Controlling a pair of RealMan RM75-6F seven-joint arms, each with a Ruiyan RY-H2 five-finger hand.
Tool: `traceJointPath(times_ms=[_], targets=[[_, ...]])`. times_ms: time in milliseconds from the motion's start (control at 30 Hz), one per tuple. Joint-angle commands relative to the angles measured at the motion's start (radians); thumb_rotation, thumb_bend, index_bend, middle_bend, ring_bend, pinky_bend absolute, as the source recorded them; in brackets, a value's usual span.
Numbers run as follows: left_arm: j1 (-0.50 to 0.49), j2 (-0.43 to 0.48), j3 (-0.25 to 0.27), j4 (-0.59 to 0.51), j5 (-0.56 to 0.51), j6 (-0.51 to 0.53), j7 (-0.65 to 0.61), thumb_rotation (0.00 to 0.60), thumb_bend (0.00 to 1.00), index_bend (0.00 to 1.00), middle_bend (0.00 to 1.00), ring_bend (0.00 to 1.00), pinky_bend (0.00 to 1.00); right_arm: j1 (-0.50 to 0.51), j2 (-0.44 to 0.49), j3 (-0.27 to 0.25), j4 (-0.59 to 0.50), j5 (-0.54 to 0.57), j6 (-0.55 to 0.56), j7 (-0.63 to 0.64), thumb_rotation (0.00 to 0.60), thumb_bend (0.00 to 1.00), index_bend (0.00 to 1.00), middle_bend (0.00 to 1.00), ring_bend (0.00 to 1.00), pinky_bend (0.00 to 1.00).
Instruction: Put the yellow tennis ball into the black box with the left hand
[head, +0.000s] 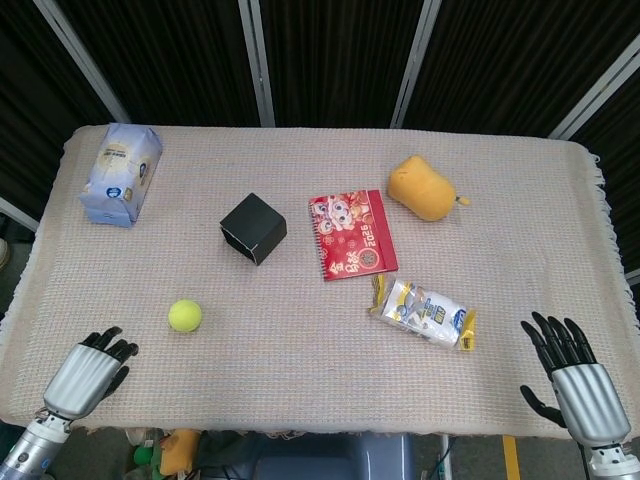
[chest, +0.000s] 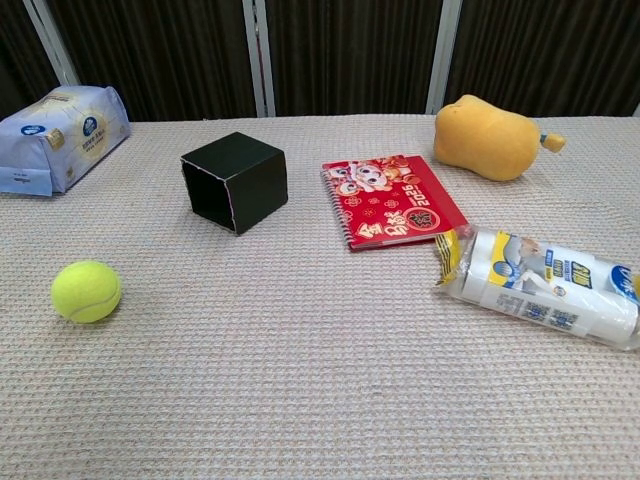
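Observation:
The yellow tennis ball (head: 184, 315) (chest: 86, 291) lies on the woven cloth at the front left. Behind it and to the right is the black box (head: 253, 228) (chest: 235, 180), on its side with its open face turned toward the front left. My left hand (head: 88, 370) hovers at the table's front-left corner, left of and nearer than the ball. It holds nothing and its fingers are apart and bent slightly down. At the front-right corner, my right hand (head: 572, 385) is empty with its fingers spread. Neither hand shows in the chest view.
A blue tissue pack (head: 121, 173) (chest: 60, 135) lies at the back left. A red notebook (head: 351, 235) (chest: 395, 198) sits right of the box, a yellow plush toy (head: 424, 187) (chest: 490, 137) behind it, and a wrapped packet (head: 424, 311) (chest: 545, 285) at the front right.

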Motion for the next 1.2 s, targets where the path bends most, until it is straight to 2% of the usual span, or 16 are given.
traceJointPath(times_ms=[33,300,433,767,1067,1200], targets=[[-0.011,-0.015,-0.011,0.042,-0.016,-0.017,-0.003,0.600,0.49,0.55,0.70,0.42,0.60,0.002,-0.001,0.001,0.000,0.003,-0.004,0.002,0.600,0.29,0.00,0.00,0.00,0.00],[-0.038,-0.027,-0.024,0.071,-0.105,-0.143,0.035,0.600,0.47,0.54,0.67,0.42,0.59,0.002,-0.001,0.001,0.000,0.002,-0.004,0.002,0.600,0.29,0.00,0.00,0.00,0.00],[-0.071,-0.044,-0.019,0.080,-0.114,-0.205,0.030,0.600,0.46,0.54,0.70,0.45,0.59,0.003,-0.001,0.001,0.001,0.002,-0.005,0.002,0.600,0.29,0.00,0.00,0.00,0.00],[-0.113,-0.079,-0.014,0.088,-0.119,-0.261,0.030,0.600,0.45,0.51,0.68,0.45,0.58,0.000,0.002,0.001,0.004,-0.002,0.004,0.009,0.600,0.29,0.00,0.00,0.00,0.00],[-0.153,-0.118,-0.023,0.104,-0.147,-0.318,0.033,0.600,0.40,0.45,0.60,0.45,0.57,0.000,0.004,0.000,0.006,-0.005,0.007,0.015,0.600,0.29,0.00,0.00,0.00,0.00],[-0.173,-0.130,-0.021,0.109,-0.148,-0.339,0.014,0.600,0.32,0.44,0.57,0.45,0.49,0.000,0.005,0.001,0.007,-0.004,0.008,0.017,0.600,0.29,0.00,0.00,0.00,0.00]])
